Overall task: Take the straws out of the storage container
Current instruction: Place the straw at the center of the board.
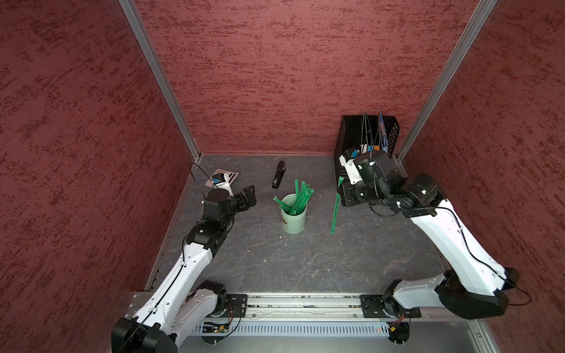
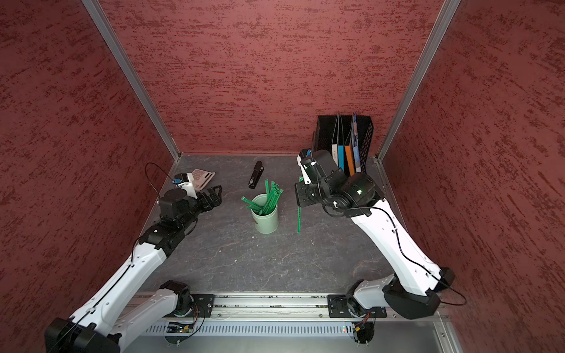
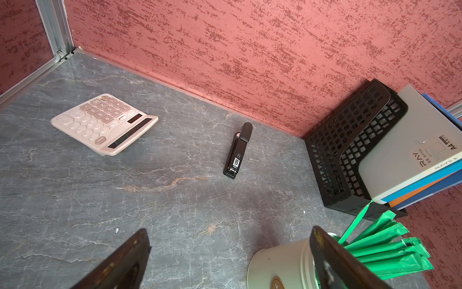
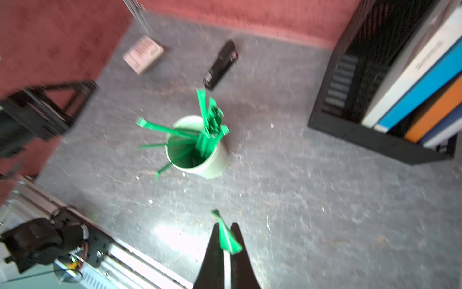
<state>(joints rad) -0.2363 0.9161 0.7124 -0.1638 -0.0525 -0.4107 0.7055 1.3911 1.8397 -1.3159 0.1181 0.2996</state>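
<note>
readable text first. stapler (image 3: pixel 237 152): black, white label with "50", lying flat on the bench (image 1: pixel 275 259) near the back wall. calculator (image 3: pixel 105 122): pale pink, digit keys plus "00", "ce", "gt", "on/ac", flat toward the back left corner. white folder (image 3: pixel 410 140) reads "ray" and "a4"; the smaller print is too small to read. it stands in the black mesh file rack (image 3: pixel 345 140) at the back right, with blue and orange folders beside it. the storage container (image 1: pixel 293 218) has a small round brown mark on its side, nothing legible.

storage container: pale mint, upright mid-bench, between my two arms. straws (image 1: pixel 298 198) stand in it, most bunched against the rim toward the file rack, a few splayed out to the left.

my right claw (image 4: pixel 223 225): closed, pinching the held straw (image 1: pixel 335 211) near its upper end. the straw hangs down toward the bench, right of the storage container and clear of it. can't tell if the lower tip touches the bench. right arm is raised, elbow bent, wrist in front of the file rack. right wrist view is blurred.

my left claw (image 1: pixel 252 195): wide open, nothing between the fingers, left of the storage container and not touching it, pointing toward it. left arm reaches forward from the base rail, forearm low over the bench.
</note>
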